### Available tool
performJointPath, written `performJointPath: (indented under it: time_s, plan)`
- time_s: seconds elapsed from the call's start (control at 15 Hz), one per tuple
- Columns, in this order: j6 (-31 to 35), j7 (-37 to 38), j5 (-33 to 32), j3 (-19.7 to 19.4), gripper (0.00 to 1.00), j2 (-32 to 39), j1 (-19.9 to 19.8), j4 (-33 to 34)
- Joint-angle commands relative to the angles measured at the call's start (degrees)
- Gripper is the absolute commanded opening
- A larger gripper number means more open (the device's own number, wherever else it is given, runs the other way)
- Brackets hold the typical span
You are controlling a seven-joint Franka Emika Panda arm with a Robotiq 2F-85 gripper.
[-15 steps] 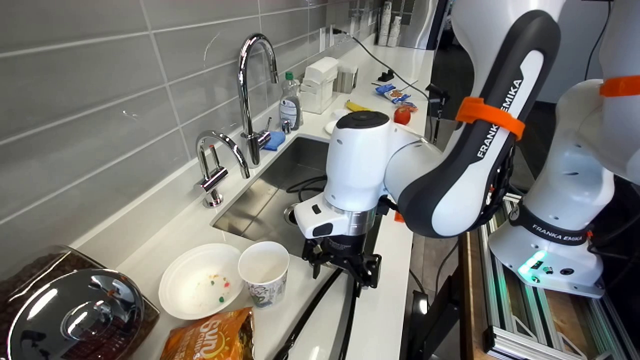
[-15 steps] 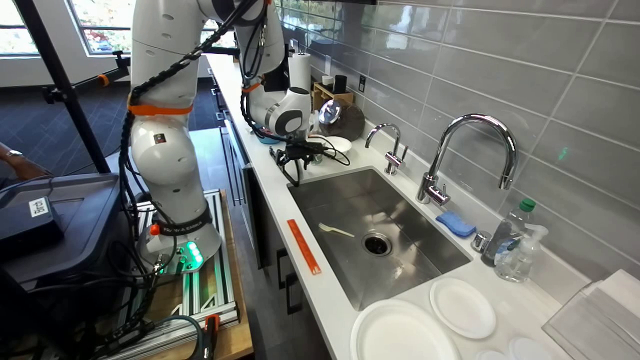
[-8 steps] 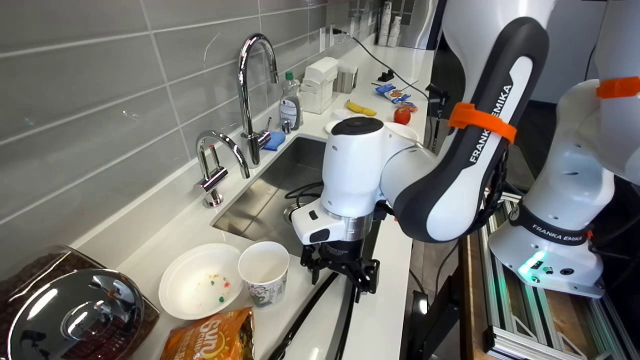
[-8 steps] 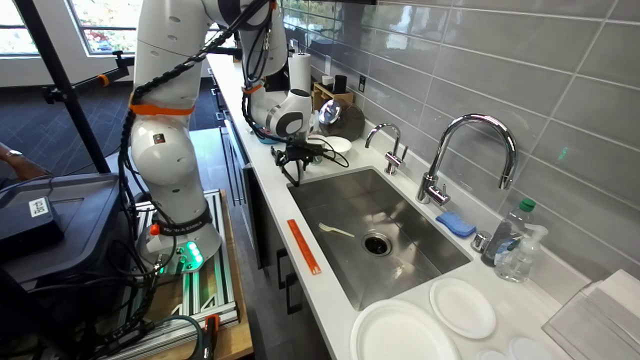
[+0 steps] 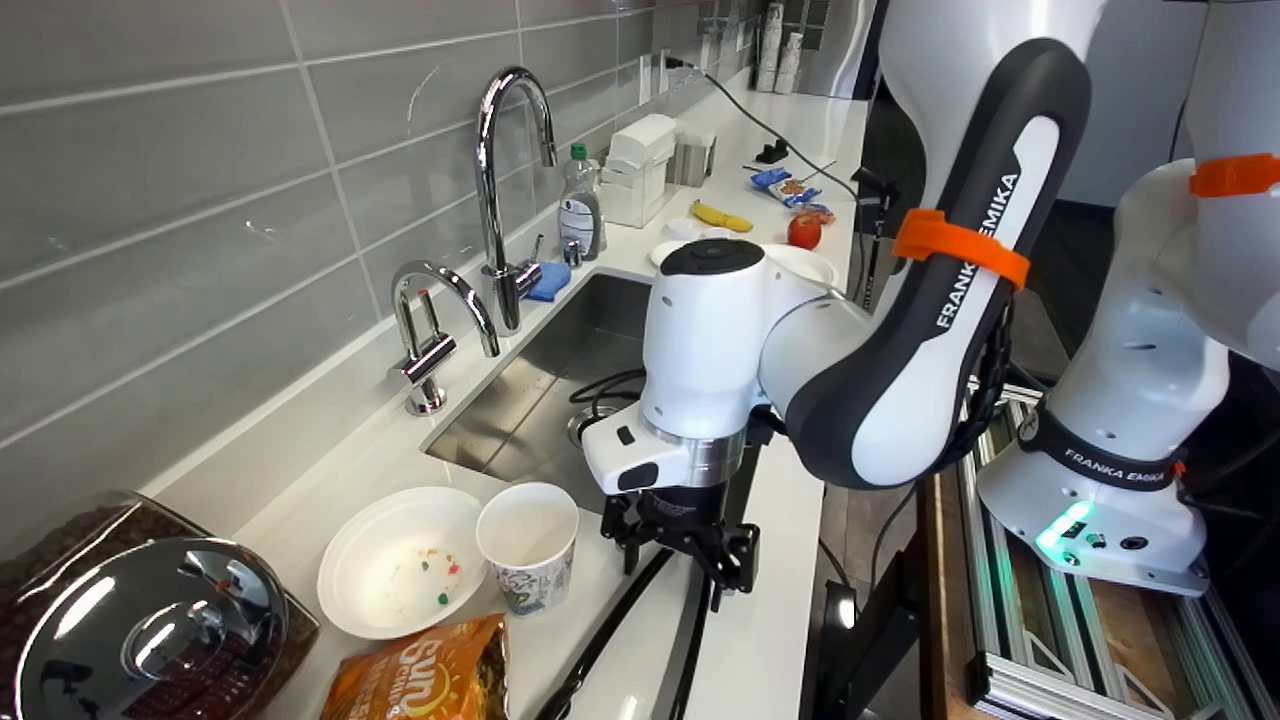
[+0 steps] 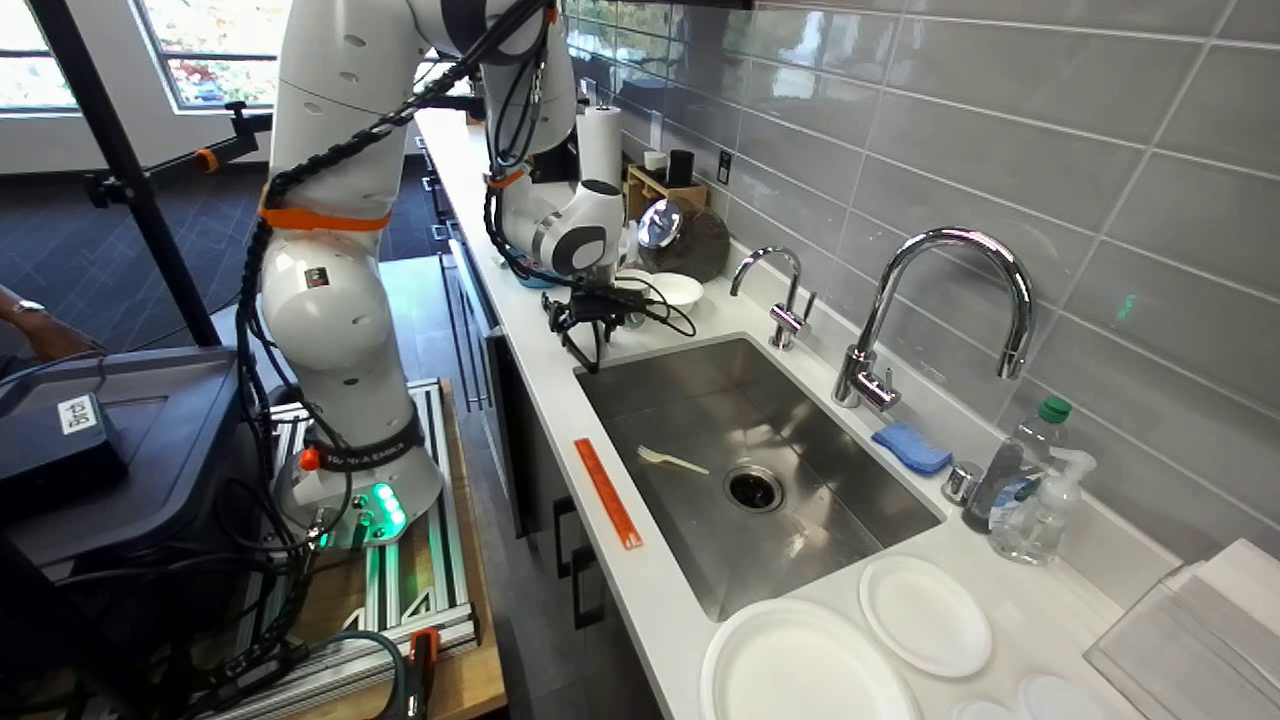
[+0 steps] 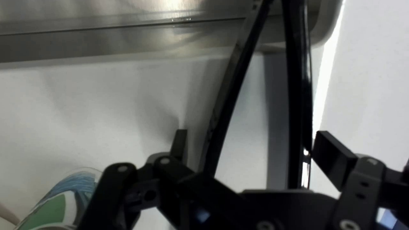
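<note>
A pair of black tongs point(image 5: 607, 640) lies on the white counter, with two long arms that draw together toward the sink. In the wrist view, the tongs point(image 7: 298, 95) pass between my fingers, and their upper end reaches over the sink edge. My gripper point(image 7: 252, 140) is open around both arms. The right finger is very near the right arm; I cannot tell whether they touch. The left finger stands apart from the left arm. In an exterior view the gripper point(image 5: 680, 578) points down, low over the counter. A paper cup point(image 5: 530, 545) stands beside it.
A white bowl point(image 5: 380, 545) with colored bits, an orange chip bag point(image 5: 425, 680) and a lidded dark jar point(image 5: 150, 640) are near the cup. The steel sink point(image 6: 800, 560) holds a fork point(image 6: 672, 460). Two faucets point(image 5: 497, 180) rise behind. An orange strip point(image 6: 607, 495) lies at the front edge.
The arm has moved slightly down and a little to the side over the tongs, mostly in the first half second. The fingers stay open. The counter objects have not moved.
</note>
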Motion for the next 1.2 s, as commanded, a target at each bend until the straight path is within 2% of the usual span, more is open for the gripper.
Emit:
performJointPath:
  time_s: [0.0, 0.2, 0.27, 0.33, 0.47, 0.53, 0.6, 0.67, 0.73, 0.87, 1.0, 1.13]
  plan:
    - [1.4, 0.5, -0.6, 1.3, 1.00, 1.7, -1.4, 0.8]
    - [1.3, 0.5, -0.4, 1.7, 0.98, 2.2, -2.0, 1.1]
    - [1.2, 0.5, -0.5, 1.7, 0.85, 2.3, -2.1, 1.2]
    - [1.3, 0.6, -0.5, 1.7, 0.89, 2.4, -2.2, 1.2]
    - [1.3, 0.9, -0.7, 1.7, 0.85, 2.5, -2.3, 1.3]
    - [1.3, 0.9, -0.7, 1.7, 0.89, 2.6, -2.3, 1.4]
    - [1.3, 1.0, -0.8, 1.6, 0.87, 2.6, -2.3, 1.4]
    - [1.2, 1.0, -0.7, 1.7, 0.80, 2.6, -2.4, 1.4]
    - [1.2, 1.2, -0.8, 1.6, 0.66, 2.5, -2.3, 1.4]
    - [1.2, 1.6, -0.9, 1.4, 0.55, 2.1, -2.3, 1.3]
    - [1.1, 2.0, -1.0, 1.1, 0.40, 1.4, -2.2, 1.2]
    - [0.7, 2.5, -1.4, 0.7, 0.34, 0.7, -1.9, 0.9]
